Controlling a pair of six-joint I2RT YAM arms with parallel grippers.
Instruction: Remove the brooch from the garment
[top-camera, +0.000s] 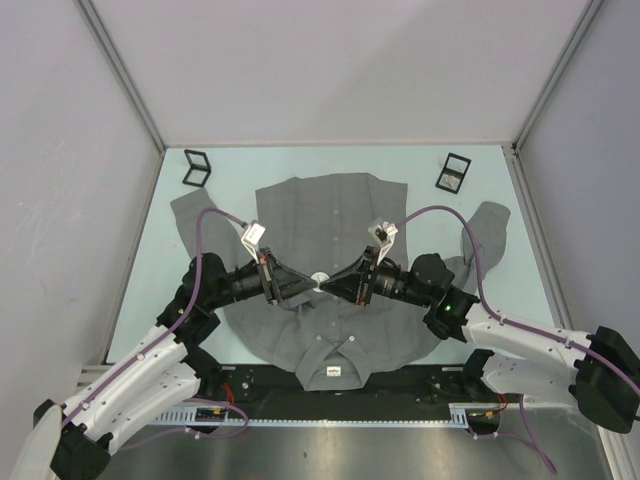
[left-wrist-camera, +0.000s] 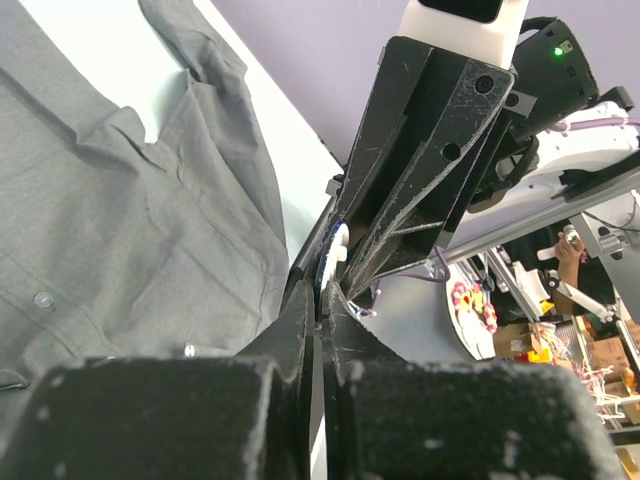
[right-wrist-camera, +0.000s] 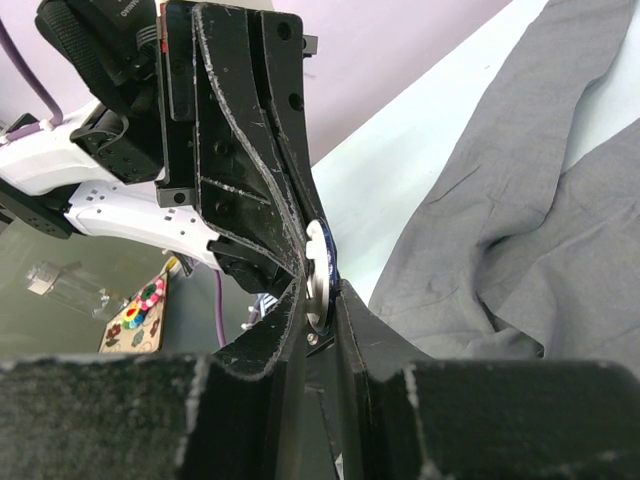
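Note:
The garment (top-camera: 330, 210), a grey button-up shirt, lies flat on the table with its collar toward me; it also shows in the left wrist view (left-wrist-camera: 100, 200) and in the right wrist view (right-wrist-camera: 530, 200). Above its middle both grippers meet tip to tip. The brooch (top-camera: 319, 279), a small round white disc with a blue face (right-wrist-camera: 318, 270), sits between them, held clear of the cloth. My left gripper (top-camera: 300, 283) is shut, its tips (left-wrist-camera: 320, 310) pinched at the brooch's (left-wrist-camera: 337, 252) near edge. My right gripper (top-camera: 338, 281) has its fingers against both faces of the disc (right-wrist-camera: 320, 300).
Two small black square frames lie at the back of the table, one at the left (top-camera: 197, 167) and one at the right (top-camera: 455, 172). Grey walls close in the table on three sides. The shirt's sleeves spread toward both side edges.

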